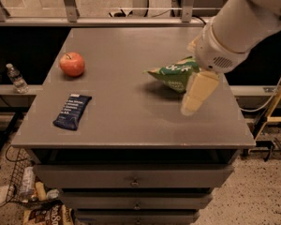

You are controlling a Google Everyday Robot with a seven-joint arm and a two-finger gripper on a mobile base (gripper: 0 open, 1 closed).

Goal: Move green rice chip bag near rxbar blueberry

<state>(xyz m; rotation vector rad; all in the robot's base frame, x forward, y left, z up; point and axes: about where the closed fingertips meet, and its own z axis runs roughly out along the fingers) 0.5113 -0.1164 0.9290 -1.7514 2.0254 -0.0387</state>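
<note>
Gripper (195, 95) hangs over the tabletop (131, 125) at right, just in front of the green rice chip bag (170, 75); it is fully open, holding nothing visible. Rxbar blueberry (72, 111) lies well apart at front left, near the apple (72, 63).

Lab-like workroom, grey drawer cabinet (131, 182), cables (1, 100), speckled floor (255, 200), tool (195, 93) above it
</note>
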